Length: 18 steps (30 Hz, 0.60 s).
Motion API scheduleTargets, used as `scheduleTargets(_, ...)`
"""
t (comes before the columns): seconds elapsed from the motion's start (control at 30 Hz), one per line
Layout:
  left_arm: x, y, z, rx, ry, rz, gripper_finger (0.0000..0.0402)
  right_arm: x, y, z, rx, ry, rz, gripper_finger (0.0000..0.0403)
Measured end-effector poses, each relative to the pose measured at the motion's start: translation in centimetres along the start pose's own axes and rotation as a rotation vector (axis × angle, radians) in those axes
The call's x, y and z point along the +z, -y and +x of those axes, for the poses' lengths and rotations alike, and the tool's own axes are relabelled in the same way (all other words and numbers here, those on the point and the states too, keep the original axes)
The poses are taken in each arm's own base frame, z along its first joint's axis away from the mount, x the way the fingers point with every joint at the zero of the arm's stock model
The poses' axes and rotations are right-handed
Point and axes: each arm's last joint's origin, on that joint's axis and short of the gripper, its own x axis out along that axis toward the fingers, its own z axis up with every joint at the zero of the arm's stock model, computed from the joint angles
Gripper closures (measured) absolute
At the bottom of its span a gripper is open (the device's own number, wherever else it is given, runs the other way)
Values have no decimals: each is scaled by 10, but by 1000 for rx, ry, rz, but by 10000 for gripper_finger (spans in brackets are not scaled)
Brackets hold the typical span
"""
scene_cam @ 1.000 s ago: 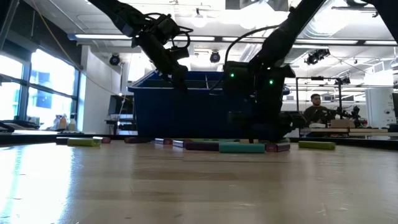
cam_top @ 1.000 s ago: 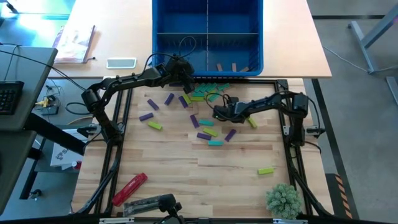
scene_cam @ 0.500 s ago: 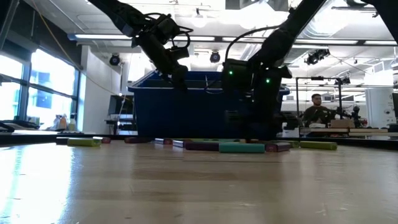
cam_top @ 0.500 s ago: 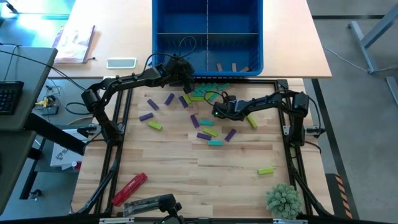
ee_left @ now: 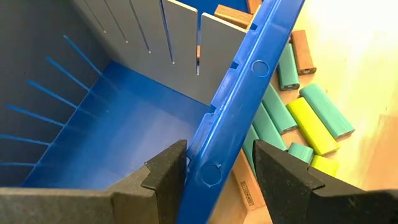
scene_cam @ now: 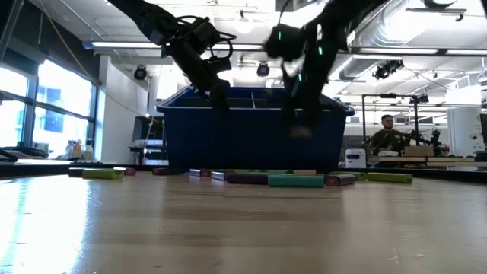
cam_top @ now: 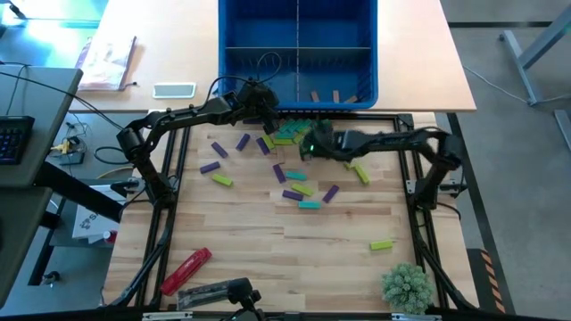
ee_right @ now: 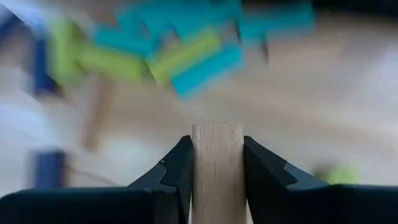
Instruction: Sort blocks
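Observation:
Blocks in purple [cam_top: 243, 141], lime [cam_top: 222, 180] and teal [cam_top: 309, 204] lie flat and scattered on the wooden table, and a teal and lime heap [cam_top: 290, 134] lies beside the blue bin [cam_top: 297, 53]. My right gripper [cam_top: 306, 145] hangs above the table near that heap, shut on a tan block [ee_right: 216, 168]. My left gripper [cam_top: 266, 120] is at the bin's near wall [ee_left: 217, 168], one finger on each side of it. More tan blocks [cam_top: 335, 96] lie in the bin's near right compartment. My left gripper straddles the bin's near wall at its rim [ee_left: 214, 140], one finger inside the bin and one outside. It comes slanting down from the table's left and near side. The bin stands on a lighter desk beyond the table's far edge. My right gripper pinches the tan block by its two long sides [ee_right: 198, 163] between its two fingers. The block lies along the fingers, its free end [ee_right: 216, 129] past the fingertips. The fingers slant down from the table's right. The block is lifted clear of the table [scene_cam: 301, 131].
A red tool [cam_top: 186, 269] lies at the near left and a small green plant [cam_top: 406, 285] at the near right. A lone lime block [cam_top: 381, 243] lies near the plant. A phone [cam_top: 174, 90] and a book [cam_top: 107, 62] lie left of the bin.
My right gripper has shut on the tan block and risen from the table with it, going a little toward the far edge and the bin while rolling its wrist. The block is now lifted clear.

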Motion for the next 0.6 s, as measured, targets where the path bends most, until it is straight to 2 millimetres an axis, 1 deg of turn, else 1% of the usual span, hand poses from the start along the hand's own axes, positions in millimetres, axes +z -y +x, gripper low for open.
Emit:
scheduleTargets(0.13,0,0,0,-1,0,0,238,38,-7,-37,21,183,-84,314)
scheduleTargets(0.17,0,0,0,0,1,0,238,48,-8,-44,12,228,-106,314)
scheduleTargets(0.23,0,0,0,0,0,0,238,70,-5,-51,-20,291,-131,314)
scheduleTargets(0.33,0,0,0,-1,0,0,238,97,4,-51,-61,340,-169,314)
scheduleTargets(0.4,0,0,0,-1,0,0,238,111,12,-50,-85,364,-193,314)
scheduleTargets(0.6,0,0,0,-1,0,0,238,150,49,-36,-180,438,-179,314)
